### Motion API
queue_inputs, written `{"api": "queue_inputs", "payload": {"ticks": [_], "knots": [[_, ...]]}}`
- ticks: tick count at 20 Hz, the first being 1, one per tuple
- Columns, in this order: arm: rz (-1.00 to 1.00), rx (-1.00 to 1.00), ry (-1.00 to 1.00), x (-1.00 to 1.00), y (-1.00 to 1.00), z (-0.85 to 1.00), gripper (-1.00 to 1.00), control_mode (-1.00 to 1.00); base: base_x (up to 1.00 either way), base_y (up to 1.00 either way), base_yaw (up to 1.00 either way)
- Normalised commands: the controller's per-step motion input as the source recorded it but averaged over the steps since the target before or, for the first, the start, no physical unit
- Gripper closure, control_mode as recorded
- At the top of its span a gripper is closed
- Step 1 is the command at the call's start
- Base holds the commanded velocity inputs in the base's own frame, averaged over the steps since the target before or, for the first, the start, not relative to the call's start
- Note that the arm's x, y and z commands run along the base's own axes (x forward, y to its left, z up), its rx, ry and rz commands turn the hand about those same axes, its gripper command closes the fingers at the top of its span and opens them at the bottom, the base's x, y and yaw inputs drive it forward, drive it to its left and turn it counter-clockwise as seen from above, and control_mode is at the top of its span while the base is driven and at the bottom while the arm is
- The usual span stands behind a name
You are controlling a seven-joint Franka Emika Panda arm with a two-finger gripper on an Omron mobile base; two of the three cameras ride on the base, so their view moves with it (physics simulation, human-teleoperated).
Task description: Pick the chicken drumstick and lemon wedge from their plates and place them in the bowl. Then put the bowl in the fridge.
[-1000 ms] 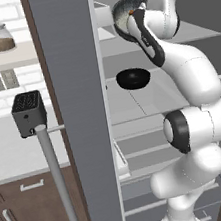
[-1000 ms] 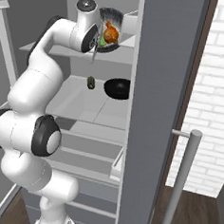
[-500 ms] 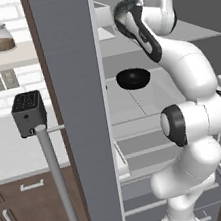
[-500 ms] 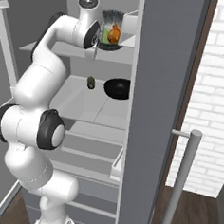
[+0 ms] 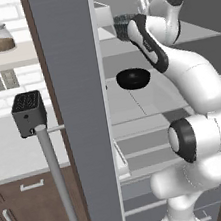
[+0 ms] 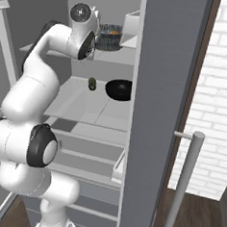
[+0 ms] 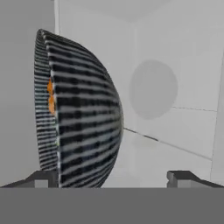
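Observation:
The bowl (image 6: pixel 110 36), dark and glossy with striped reflections, stands on the fridge's upper shelf (image 5: pixel 196 32). In the hand view the bowl (image 7: pixel 81 113) appears on its side, because the camera is rolled. The orange-brown chicken drumstick (image 7: pixel 50 98) shows over its rim. I cannot make out the lemon wedge, and the plates are out of view. My gripper (image 7: pixel 112 178) is open just in front of the bowl, its left fingertip (image 7: pixel 41 178) close beside the bowl's wall. Nothing is held. The fridge door (image 5: pixel 80 112) stands open.
On the middle shelf sit another black bowl (image 5: pixel 133 78) and a small dark green item (image 6: pixel 92 83). The door's bar handle (image 6: pixel 182 183) stands at the right. A black toaster (image 5: pixel 28 113) rests on the counter to the left, with a jar (image 5: pixel 1 37) on the shelf above.
The gripper went from shut on the tilted bowl to open. The bowl now stands level on the upper shelf, free of the fingers.

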Motion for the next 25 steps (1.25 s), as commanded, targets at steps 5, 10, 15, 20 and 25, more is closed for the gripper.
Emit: {"api": "queue_inputs", "payload": {"ticks": [5,10,15,20,25], "knots": [[0.01,0.01,-0.31,-0.88,0.0,0.36,-1.0,-1.0,0.0,0.0,0.0],[0.0,0.02,-0.15,-0.88,0.0,0.22,-1.0,-1.0,0.0,0.0,0.0],[0.0,0.03,0.0,-0.96,0.0,0.0,-1.0,-1.0,0.0,0.0,0.0],[0.0,0.01,0.11,-1.0,0.0,-0.09,-1.0,-1.0,0.0,0.0,0.0],[0.0,-0.02,0.28,-0.44,0.0,-0.64,-1.0,-1.0,0.0,0.0,0.0]]}}
